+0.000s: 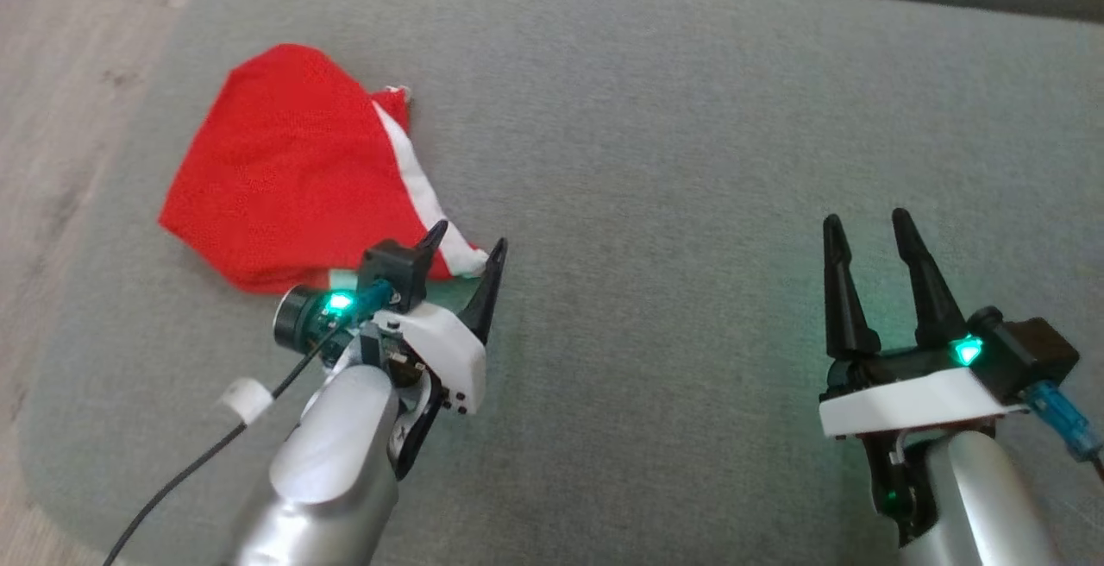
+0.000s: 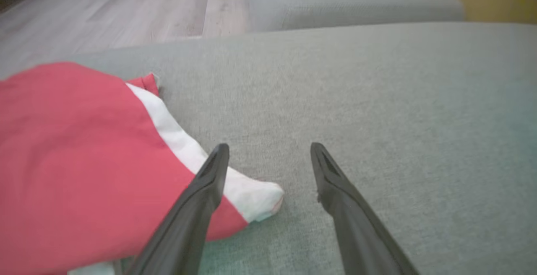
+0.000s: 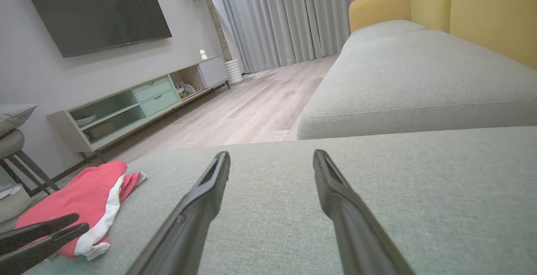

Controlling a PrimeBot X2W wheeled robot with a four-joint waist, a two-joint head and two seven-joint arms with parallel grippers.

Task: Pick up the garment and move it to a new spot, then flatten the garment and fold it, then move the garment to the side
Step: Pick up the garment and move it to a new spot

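Observation:
The garment (image 1: 289, 165) is red with a white stripe along one edge and lies bunched on the left part of a grey cushion (image 1: 655, 143). It also appears in the left wrist view (image 2: 79, 157) and, far left, in the right wrist view (image 3: 86, 199). My left gripper (image 1: 470, 247) stands open at the garment's near white corner, one finger over the cloth and the other over bare cushion, nothing held. Over bare cushion at the lower right, my right gripper (image 1: 867, 225) is open and empty.
Wood floor (image 1: 60, 91) runs along the cushion's left edge. A second grey cushion (image 3: 419, 82) with a yellow backrest (image 3: 491, 11) lies beyond. A TV stand (image 3: 138, 103), a wall screen and curtains stand across the room. A stool (image 3: 16, 149) is at far left.

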